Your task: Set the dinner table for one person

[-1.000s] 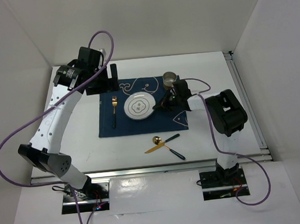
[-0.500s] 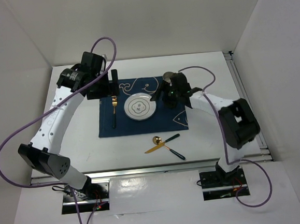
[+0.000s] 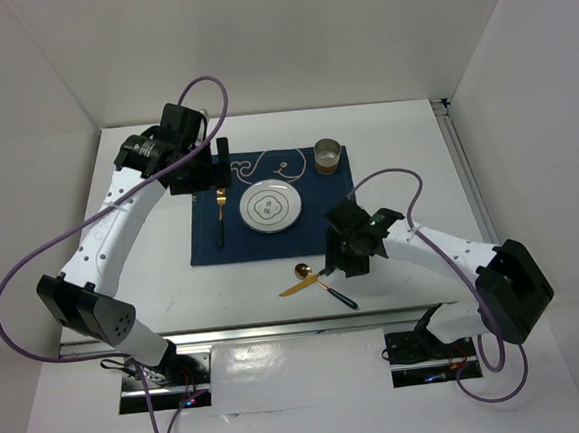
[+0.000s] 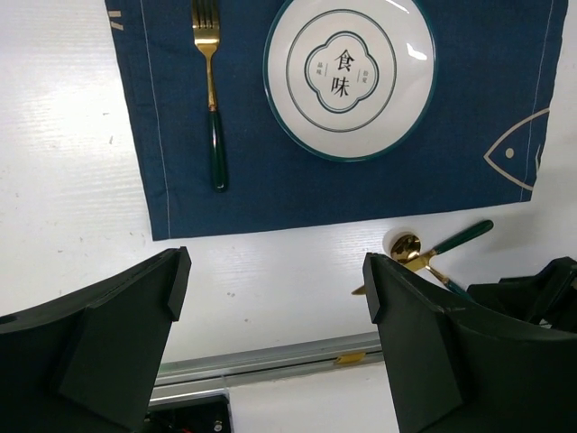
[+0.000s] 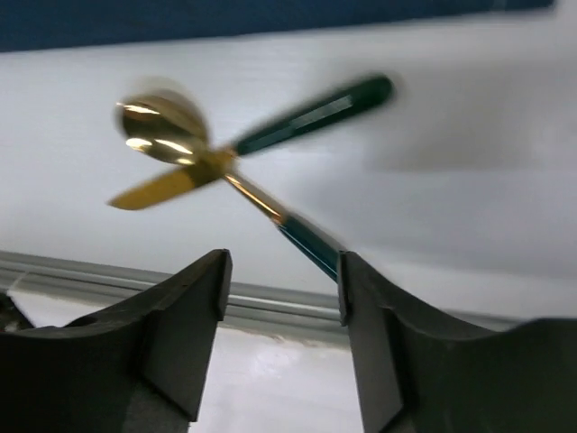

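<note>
Centre of my right wrist view, the crossed spoon (image 5: 158, 131) and knife (image 5: 162, 185) lie in the way of my right pincer (image 5: 281, 271), jaws parted. Left of them, bottom centre from above, bare dinner table (image 3: 225, 292) gives free passage.

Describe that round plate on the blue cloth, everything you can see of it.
The plate is round, white, apparently glazed ceramic, with a dark green rim line, an inner ring and a clover-shaped frame holding two Chinese characters. It lies flat and empty near the middle of the navy placemat, touching only that cloth. A gold fork with a green handle lies beside it, apart.
</note>
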You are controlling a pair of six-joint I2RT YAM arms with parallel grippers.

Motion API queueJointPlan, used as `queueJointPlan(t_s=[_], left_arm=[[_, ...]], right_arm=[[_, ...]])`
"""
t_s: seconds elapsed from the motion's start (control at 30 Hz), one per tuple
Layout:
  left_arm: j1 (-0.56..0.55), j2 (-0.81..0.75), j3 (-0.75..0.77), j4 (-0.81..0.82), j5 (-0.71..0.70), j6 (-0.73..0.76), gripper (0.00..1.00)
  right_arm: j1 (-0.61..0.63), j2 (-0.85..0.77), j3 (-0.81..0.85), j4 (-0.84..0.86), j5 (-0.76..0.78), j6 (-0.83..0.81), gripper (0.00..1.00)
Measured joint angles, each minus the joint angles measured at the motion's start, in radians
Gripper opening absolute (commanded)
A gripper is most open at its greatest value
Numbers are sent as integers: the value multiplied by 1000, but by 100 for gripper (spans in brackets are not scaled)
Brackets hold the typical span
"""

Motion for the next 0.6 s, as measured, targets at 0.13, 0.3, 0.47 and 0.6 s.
queueJointPlan(t_s=[0.13, 0.3, 0.47, 0.6], left_arm=[[0, 0, 0, 10, 9, -1, 97], [0, 0, -6, 15, 13, -1, 97], [0, 0, -6, 16, 16, -1, 97], [0, 0, -6, 18, 19, -1, 97]], right_arm=[[9, -1, -26, -75, 10, 103, 57], [13, 0, -27, -63, -13, 188, 56], [58, 58, 22, -70, -2, 154, 55], [71, 201, 180, -102, 30, -21, 56]])
